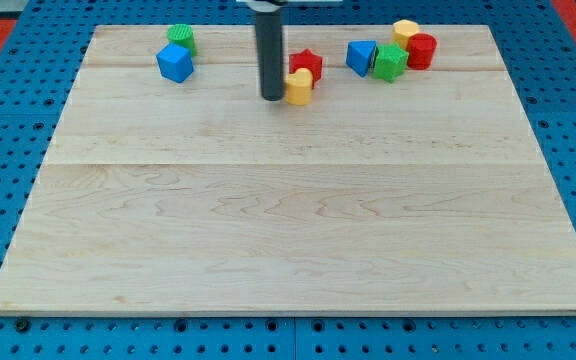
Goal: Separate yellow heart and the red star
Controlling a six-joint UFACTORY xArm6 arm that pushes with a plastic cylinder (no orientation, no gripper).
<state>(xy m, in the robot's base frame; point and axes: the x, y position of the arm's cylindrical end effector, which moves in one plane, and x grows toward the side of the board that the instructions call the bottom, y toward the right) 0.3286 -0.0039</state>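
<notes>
My tip (272, 97) sits on the wooden board (288, 220), touching the yellow heart (300, 87) on its left side; no fingers here. Red star (306, 64) touches the heart behind. Blue block (361, 56) near on the right.

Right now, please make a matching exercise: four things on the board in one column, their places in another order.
1. my tip
2. blue cube
3. red cylinder
4. red star

a. farthest to the view's right
b. just left of the yellow heart
c. below the green block at the view's left
d. just above the yellow heart

Pairs: 1-b, 2-c, 3-a, 4-d
</notes>
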